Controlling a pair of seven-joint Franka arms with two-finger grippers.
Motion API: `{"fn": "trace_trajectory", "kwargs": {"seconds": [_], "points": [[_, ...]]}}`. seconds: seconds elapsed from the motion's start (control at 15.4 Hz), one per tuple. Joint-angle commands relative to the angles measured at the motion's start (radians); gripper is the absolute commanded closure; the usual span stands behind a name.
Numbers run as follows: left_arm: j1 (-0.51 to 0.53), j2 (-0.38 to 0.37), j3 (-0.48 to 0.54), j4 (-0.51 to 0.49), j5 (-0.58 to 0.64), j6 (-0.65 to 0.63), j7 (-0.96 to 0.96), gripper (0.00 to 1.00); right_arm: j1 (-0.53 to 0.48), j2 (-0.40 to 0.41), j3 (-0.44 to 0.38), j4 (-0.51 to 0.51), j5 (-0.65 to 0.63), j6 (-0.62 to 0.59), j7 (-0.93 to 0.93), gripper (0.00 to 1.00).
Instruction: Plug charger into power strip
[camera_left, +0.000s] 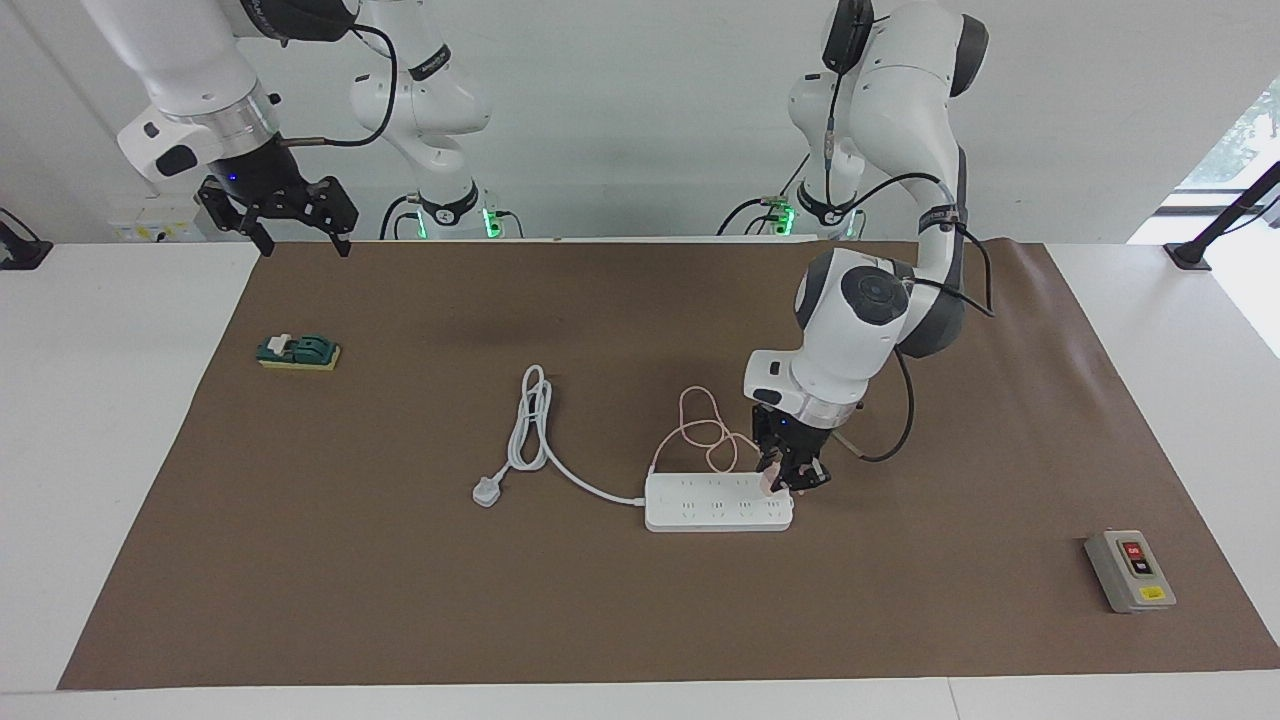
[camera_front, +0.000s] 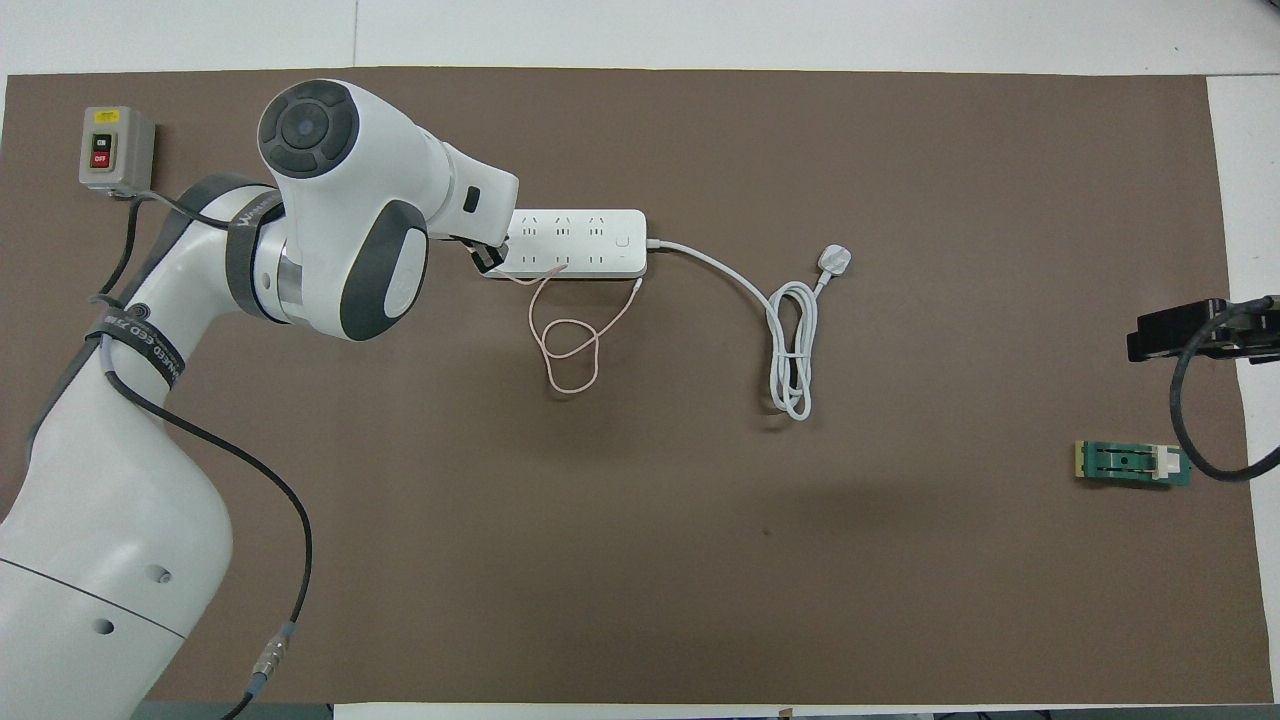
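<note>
Charger, small pale pink cube (camera_left: 768, 484), pinched in our left jaws (camera_left: 790, 483) over the long white power strip's (camera_left: 715, 505) nine-o'clock end; right jaws (camera_left: 297, 235) wait spread.

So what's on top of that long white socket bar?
The left gripper, shut on the pink charger, is over the power strip's end. Whether the prongs are in is hidden.

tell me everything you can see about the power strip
The power strip is a long, flat white bar with rounded corners, plastic by its look, lying flat on the brown mat about mid-table. Its top carries two rows of outlets, with a small button toward the cord end. A thick white cord leaves the end toward the right arm, loops, and ends in a loose three-pin plug. At the other end the left gripper, shut on the pink charger, is over its outlets; whether the charger is seated cannot be told.
</note>
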Motion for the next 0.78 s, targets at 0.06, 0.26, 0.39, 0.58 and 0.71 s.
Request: {"fn": "trace_trajectory", "kwargs": {"seconds": [0.06, 0.26, 0.39, 0.58, 0.71], "points": [[0.009, -0.008, -0.002, -0.015, -0.001, 0.005, 0.006, 1.00, -0.007, -0.002, 0.006, 0.004, -0.009, -0.016, 0.014, 0.00], [0.007, -0.010, -0.002, -0.020, -0.001, 0.006, 0.008, 1.00, -0.007, -0.002, 0.006, 0.004, -0.009, -0.016, 0.014, 0.00], [0.009, -0.014, -0.005, -0.032, -0.001, 0.000, 0.034, 1.00, -0.007, -0.002, 0.006, 0.004, -0.009, -0.016, 0.014, 0.00], [0.013, -0.016, -0.005, -0.036, -0.001, -0.009, 0.060, 1.00, -0.007, -0.002, 0.006, 0.004, -0.009, -0.015, 0.014, 0.00], [0.016, -0.017, -0.012, -0.040, -0.001, -0.035, 0.062, 1.00, -0.005, -0.002, 0.006, 0.004, -0.009, -0.016, 0.014, 0.00]]}}
